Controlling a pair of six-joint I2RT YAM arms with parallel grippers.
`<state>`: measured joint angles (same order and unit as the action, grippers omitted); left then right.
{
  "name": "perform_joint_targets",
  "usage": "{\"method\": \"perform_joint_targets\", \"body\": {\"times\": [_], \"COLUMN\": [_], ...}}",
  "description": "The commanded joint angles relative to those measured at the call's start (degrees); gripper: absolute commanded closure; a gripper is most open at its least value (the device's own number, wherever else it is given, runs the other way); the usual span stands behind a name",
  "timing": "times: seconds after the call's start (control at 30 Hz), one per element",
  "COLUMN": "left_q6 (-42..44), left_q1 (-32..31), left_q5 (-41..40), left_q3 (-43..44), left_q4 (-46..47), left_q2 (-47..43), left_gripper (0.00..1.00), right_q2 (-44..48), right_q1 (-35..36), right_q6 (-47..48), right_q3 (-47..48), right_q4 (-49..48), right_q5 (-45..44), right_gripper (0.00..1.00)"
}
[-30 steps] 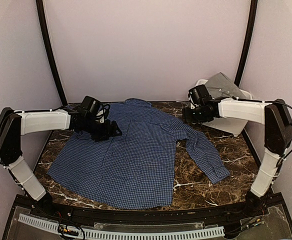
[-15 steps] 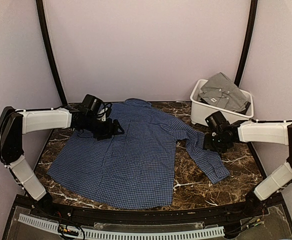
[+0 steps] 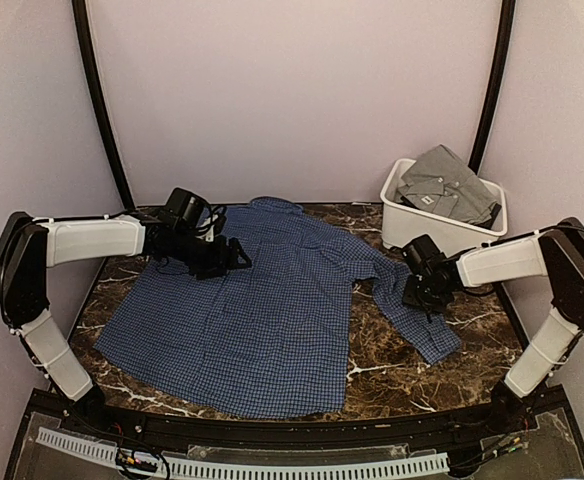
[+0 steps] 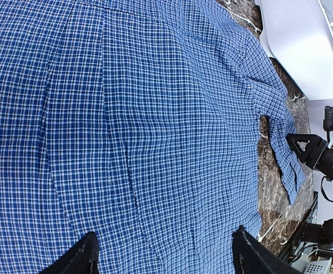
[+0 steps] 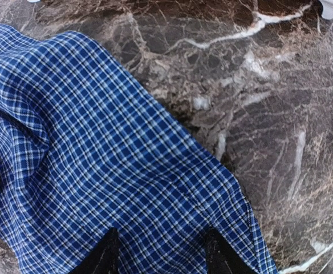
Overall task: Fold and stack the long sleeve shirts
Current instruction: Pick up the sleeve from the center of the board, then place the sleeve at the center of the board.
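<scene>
The navy-blue checked long sleeve shirt [image 3: 262,310] lies spread flat on the marble table, its right sleeve [image 3: 412,315] stretched toward the front right. The grey shirt [image 3: 442,185] lies bunched in the white bin. My left gripper [image 3: 240,258] hovers open over the blue shirt's upper left part; in the left wrist view its jaws [image 4: 163,251] stand wide above the checked cloth [image 4: 155,125]. My right gripper [image 3: 412,295] sits low over the sleeve, and its open jaws [image 5: 161,242] straddle the sleeve cloth [image 5: 109,160] near its edge.
The white bin [image 3: 404,228] stands at the back right corner, just behind the right arm. Bare marble [image 5: 258,103] shows to the right of the sleeve. Black uprights and lilac walls close in the table on three sides.
The right arm has swung from beside the bin down to the blue shirt's right sleeve. The left arm has hardly moved.
</scene>
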<state>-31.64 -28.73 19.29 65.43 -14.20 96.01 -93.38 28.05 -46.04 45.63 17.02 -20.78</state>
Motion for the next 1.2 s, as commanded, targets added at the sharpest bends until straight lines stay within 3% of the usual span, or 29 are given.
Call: {"method": "perform_joint_targets", "body": {"times": [0.0, 0.27, 0.43, 0.6, 0.8, 1.0, 1.03, 1.1, 1.17], "left_q6": [1.01, 0.88, 0.9, 0.92, 1.53, 0.96, 0.61, 0.01, -0.39], "left_q1": [-0.27, -0.27, -0.27, -0.27, -0.27, -0.12, -0.04, 0.03, 0.12], "left_q5": [0.18, 0.36, 0.24, 0.47, -1.1, -3.29, -3.29, -3.19, -3.12], "left_q3": [0.76, 0.93, 0.48, 0.23, 0.57, 0.51, 0.5, 0.11, -0.5], "left_q4": [-0.3, -0.6, -0.98, -1.1, -2.04, -2.32, -2.24, -2.12, -1.84], "left_q2": [-0.25, 0.12, -0.18, -0.6, -1.54, -2.03, -2.04, -1.98, -2.25], "left_gripper": [0.21, 0.21, 0.21, 0.21, 0.21, 0.21, 0.21, 0.21, 0.21], "right_q2": [-2.28, 4.21, 7.8, 8.57, 3.71, -14.43, -17.7, -21.88, -22.27], "right_q1": [-0.44, -2.37, -5.05, -3.45, 7.92, 21.33, 22.5, 23.77, 23.82], "right_q6": [-1.84, 1.6, 6.33, 10.17, 11.9, 13.84, 14.52, 15.47, 16.28], "right_q3": [-1.46, 3.73, 8.18, 14.62, 26.69, 46.27, 49.47, 53.43, 52.94], "right_q4": [-2.93, 4.53, 5.56, 5.9, 4.88, 3.71, 4.98, 6.9, 6.2], "right_q5": [0.39, -8.14, -9.49, -6.54, -1.79, 6.1, 7.06, 8.75, 9.93], "right_gripper": [0.61, 1.0, 1.0, 1.0, 1.0, 1.0, 0.96, 0.69, 0.51]}}
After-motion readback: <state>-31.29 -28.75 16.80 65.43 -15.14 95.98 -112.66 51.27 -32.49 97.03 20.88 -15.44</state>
